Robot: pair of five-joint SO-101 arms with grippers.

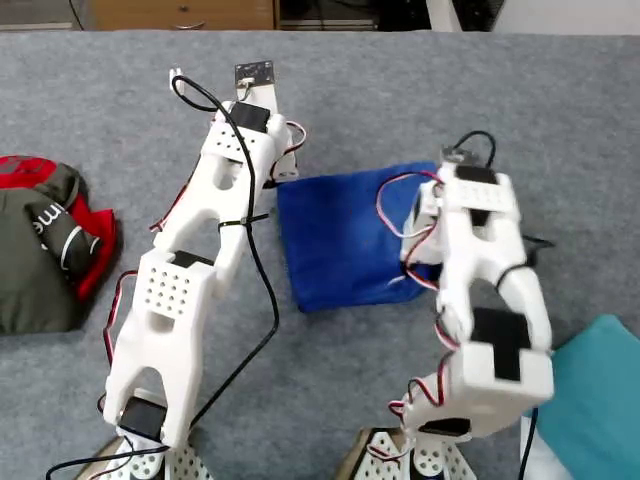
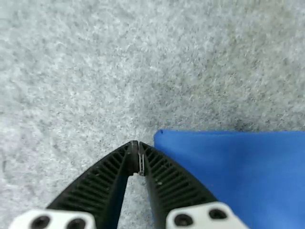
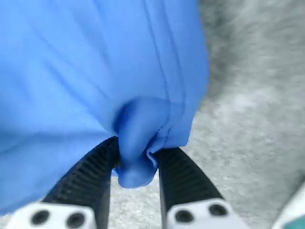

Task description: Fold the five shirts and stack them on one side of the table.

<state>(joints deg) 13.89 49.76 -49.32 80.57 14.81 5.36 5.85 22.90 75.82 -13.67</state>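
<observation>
A blue shirt (image 1: 345,240) lies folded in the middle of the grey table (image 1: 400,90). My left gripper (image 2: 138,162) is shut with nothing in it, just off the shirt's far left corner (image 2: 159,136); in the high view the left gripper (image 1: 285,168) sits at that corner. My right gripper (image 3: 136,164) is shut on a bunched fold of the blue shirt (image 3: 86,81) at its right edge, under the right arm (image 1: 470,230). A pile of dark green and red shirts (image 1: 45,245) rests at the left edge. A teal shirt (image 1: 595,400) lies at the front right.
Black cables run along both arms. Wooden furniture (image 1: 180,12) stands beyond the table's far edge. Bare grey table surface stretches across the back and between the pile and the left arm.
</observation>
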